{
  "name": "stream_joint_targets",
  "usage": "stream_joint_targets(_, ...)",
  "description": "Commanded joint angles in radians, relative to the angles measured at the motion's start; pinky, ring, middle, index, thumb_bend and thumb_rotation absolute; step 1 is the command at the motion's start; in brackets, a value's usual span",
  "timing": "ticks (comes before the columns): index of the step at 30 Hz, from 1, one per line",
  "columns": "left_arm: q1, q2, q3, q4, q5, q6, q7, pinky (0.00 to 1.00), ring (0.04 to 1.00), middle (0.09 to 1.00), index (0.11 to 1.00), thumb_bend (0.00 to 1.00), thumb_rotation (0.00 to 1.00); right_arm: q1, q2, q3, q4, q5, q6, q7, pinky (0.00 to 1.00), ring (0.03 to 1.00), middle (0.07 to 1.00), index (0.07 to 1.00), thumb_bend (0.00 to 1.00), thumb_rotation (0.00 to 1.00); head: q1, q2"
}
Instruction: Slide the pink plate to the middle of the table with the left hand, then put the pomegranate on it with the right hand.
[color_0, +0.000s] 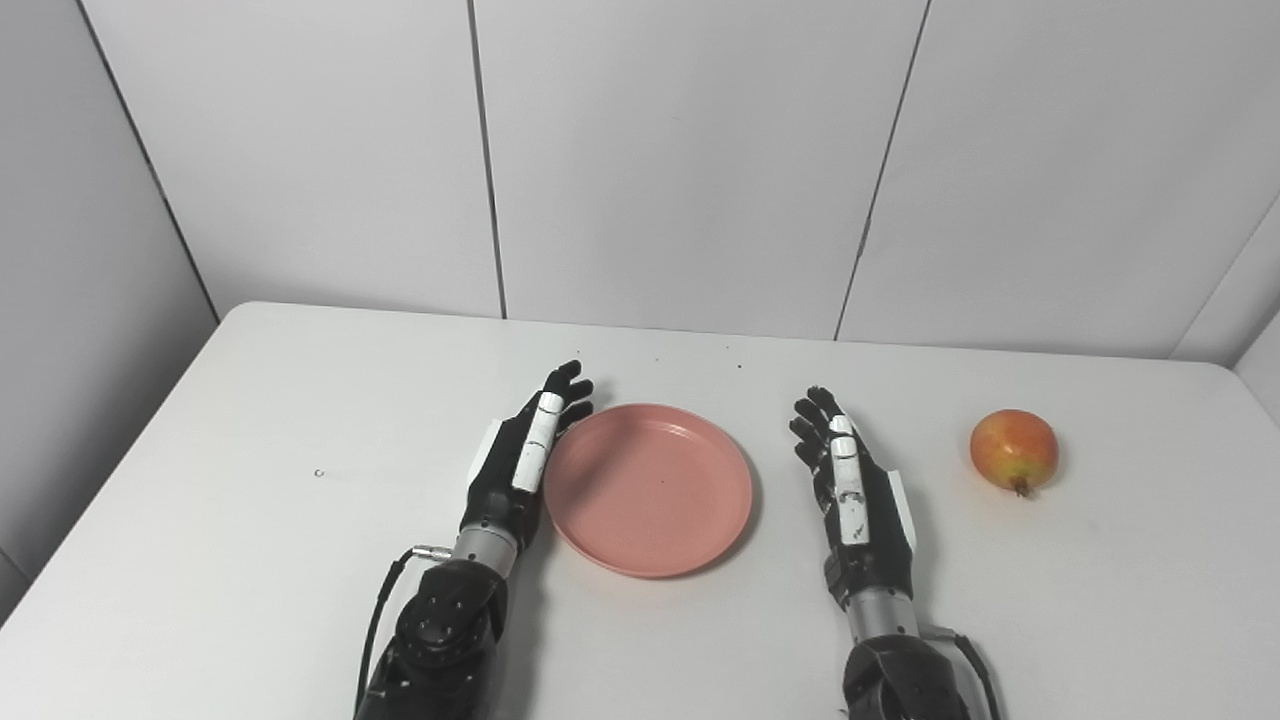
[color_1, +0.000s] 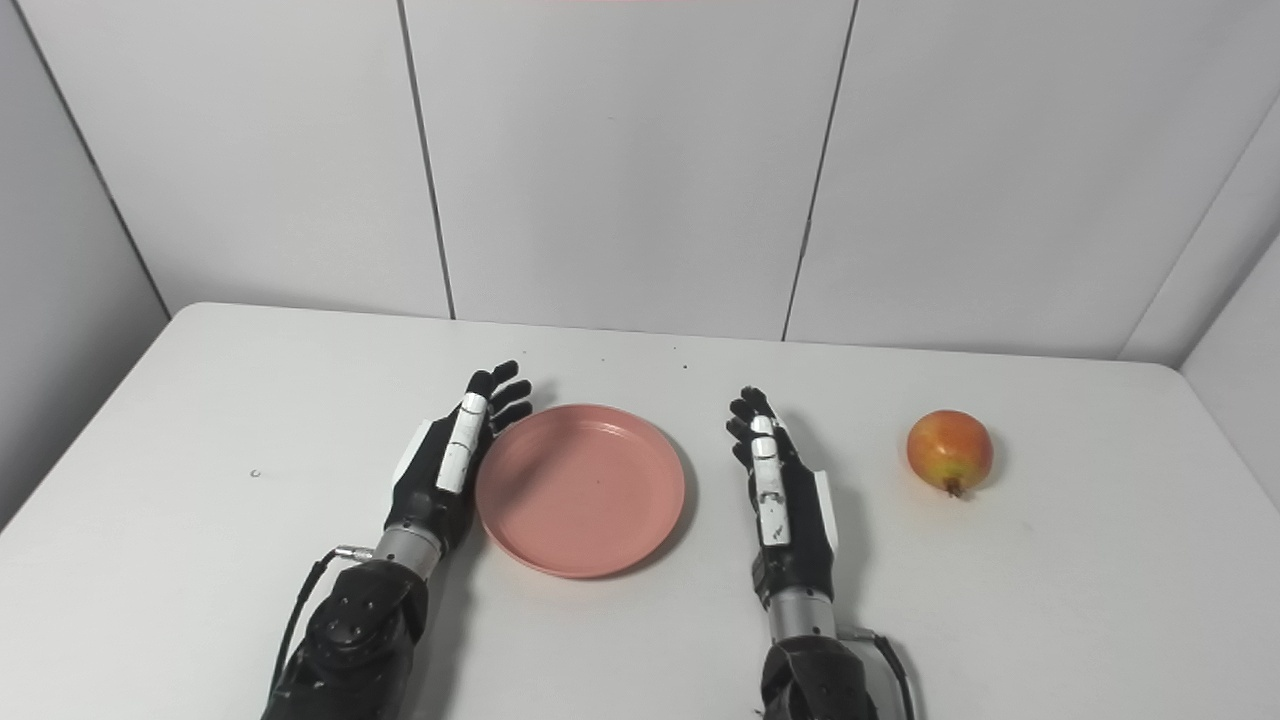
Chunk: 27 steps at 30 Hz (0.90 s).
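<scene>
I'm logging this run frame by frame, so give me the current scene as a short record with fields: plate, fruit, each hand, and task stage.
plate: pink plate, empty, flat on the white table, about mid-table
fruit: pomegranate on the table, right of the plate, apart from it
left hand: left hand open, edge-on against the plate's left rim, fingers pointing away from the robot
right hand: right hand open, holding nothing, between plate and pomegranate, touching neither
task stage: plate looks near the middle; pomegranate not yet picked up
</scene>
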Motion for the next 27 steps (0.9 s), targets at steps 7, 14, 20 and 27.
stream_joint_targets(7, -0.008, -0.02, -0.025, -0.044, 0.011, -0.01, -0.019, 0.86, 0.902, 0.91, 0.901, 0.7, 1.0, -0.001, 0.022, 0.002, 0.007, 0.0, -0.045, -0.002, 0.93, 0.882, 0.869, 0.866, 0.61, 0.93, -0.015, 0.004)
stream_joint_targets(14, 0.001, -0.023, -0.035, -0.057, 0.001, -0.002, -0.032, 0.88, 0.918, 0.918, 0.909, 0.7, 1.0, -0.006, 0.025, 0.0, 0.012, -0.006, -0.052, -0.008, 0.9, 0.873, 0.867, 0.849, 0.6, 0.92, -0.019, 0.008)
stream_joint_targets(20, 0.005, -0.028, -0.042, -0.065, -0.006, 0.001, -0.047, 0.88, 0.918, 0.92, 0.915, 0.7, 1.0, -0.008, 0.02, 0.005, 0.01, -0.02, -0.042, -0.014, 0.91, 0.879, 0.876, 0.878, 0.59, 0.96, -0.023, 0.012)
stream_joint_targets(27, 0.015, -0.028, -0.066, -0.078, 0.011, 0.019, -0.059, 0.89, 0.931, 0.93, 0.925, 0.72, 1.0, -0.008, 0.023, 0.003, 0.005, -0.028, -0.034, -0.02, 0.92, 0.882, 0.873, 0.88, 0.59, 0.95, -0.024, 0.012)
